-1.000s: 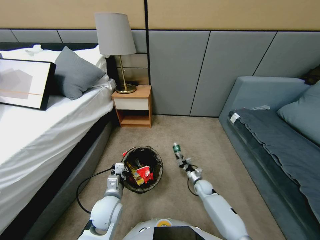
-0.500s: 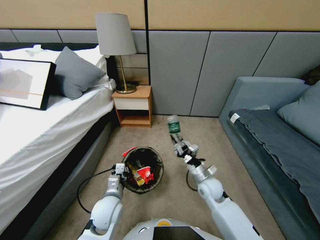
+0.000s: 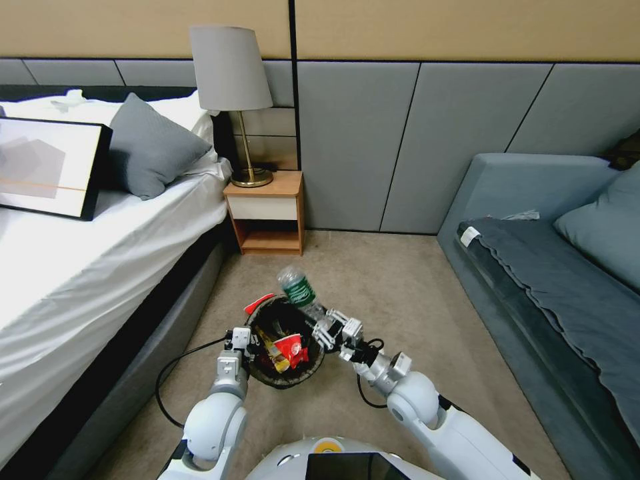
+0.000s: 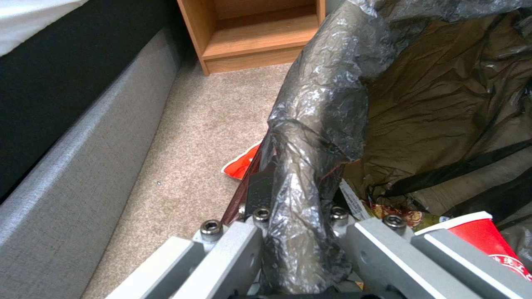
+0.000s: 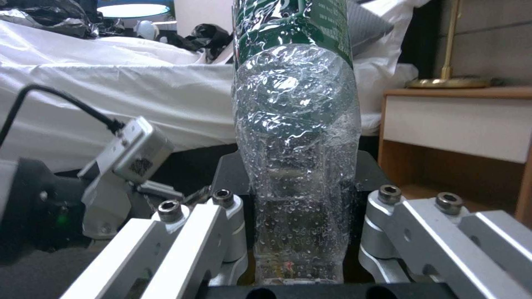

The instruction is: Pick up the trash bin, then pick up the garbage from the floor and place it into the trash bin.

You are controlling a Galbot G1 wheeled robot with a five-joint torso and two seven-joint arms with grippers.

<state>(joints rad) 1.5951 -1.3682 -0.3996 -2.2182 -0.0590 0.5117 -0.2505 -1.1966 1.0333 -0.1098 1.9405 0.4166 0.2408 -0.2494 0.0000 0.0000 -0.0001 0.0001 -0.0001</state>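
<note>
The bottle (image 5: 294, 166) is clear crinkled glossy plastic with a green label, the trash bin (image 4: 332, 116) wears a shiny wrinkled dark plastic bag, both end effectors are matt brushed metal, and the floor (image 4: 188, 137) beside the bin is rough beige carpet.

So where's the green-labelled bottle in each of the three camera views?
Head view: the bottle is held in the right gripper, tilted over the far rim of the trash bin.
Left wrist view: it is not in this picture; the left gripper clamps the bin's bagged rim.
Right wrist view: the bottle stands centre frame between the fingers.
Shared landmark: the wooden nightstand.
</note>
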